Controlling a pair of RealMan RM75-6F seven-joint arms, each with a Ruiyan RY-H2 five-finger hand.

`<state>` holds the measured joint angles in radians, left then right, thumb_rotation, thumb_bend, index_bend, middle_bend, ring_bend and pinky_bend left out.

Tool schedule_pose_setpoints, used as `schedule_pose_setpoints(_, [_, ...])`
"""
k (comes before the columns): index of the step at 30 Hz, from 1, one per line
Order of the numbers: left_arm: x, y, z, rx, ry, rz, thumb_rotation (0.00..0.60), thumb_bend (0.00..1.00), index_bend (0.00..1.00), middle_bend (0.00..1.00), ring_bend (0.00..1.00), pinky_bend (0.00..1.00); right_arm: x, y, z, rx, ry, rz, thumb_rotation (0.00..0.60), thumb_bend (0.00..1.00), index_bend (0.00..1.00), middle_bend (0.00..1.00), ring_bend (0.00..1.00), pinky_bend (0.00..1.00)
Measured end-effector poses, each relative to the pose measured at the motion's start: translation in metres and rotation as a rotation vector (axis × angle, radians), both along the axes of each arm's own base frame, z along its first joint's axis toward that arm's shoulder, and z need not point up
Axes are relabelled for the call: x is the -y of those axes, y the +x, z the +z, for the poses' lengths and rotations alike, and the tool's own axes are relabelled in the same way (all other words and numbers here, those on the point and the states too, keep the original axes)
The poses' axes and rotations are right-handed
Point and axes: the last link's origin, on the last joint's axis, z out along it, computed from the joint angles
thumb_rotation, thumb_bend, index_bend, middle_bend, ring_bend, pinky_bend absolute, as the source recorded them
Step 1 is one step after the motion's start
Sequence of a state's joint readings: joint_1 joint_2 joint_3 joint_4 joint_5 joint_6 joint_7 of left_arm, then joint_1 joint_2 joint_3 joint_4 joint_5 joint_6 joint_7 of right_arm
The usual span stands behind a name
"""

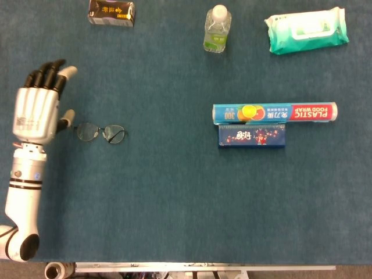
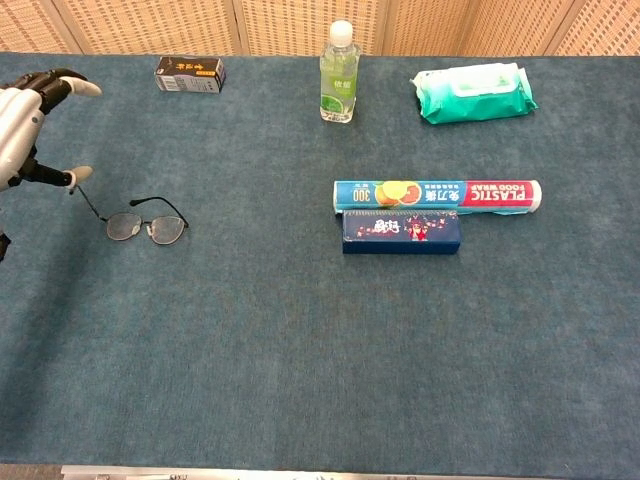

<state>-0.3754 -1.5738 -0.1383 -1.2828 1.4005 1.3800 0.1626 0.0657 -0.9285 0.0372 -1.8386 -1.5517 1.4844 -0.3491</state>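
Left hand (image 1: 38,108) hovers above the table, fingers extended, just left of the glasses (image 1: 101,132); thumb tip is near the frame.
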Motion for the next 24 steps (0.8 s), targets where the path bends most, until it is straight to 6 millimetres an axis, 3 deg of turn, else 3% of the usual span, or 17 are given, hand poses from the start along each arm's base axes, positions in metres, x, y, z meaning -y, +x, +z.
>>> schedule_pose_setpoints(24, [0.015,0.009,-0.044,0.042,-0.123,0.003,0.600,0.17,0.22,0.17,0.16,0.23,-0.001,0.004,0.004,0.022,-0.012,0.015,0.600,0.04,0.23,0.21,0.18,0.30])
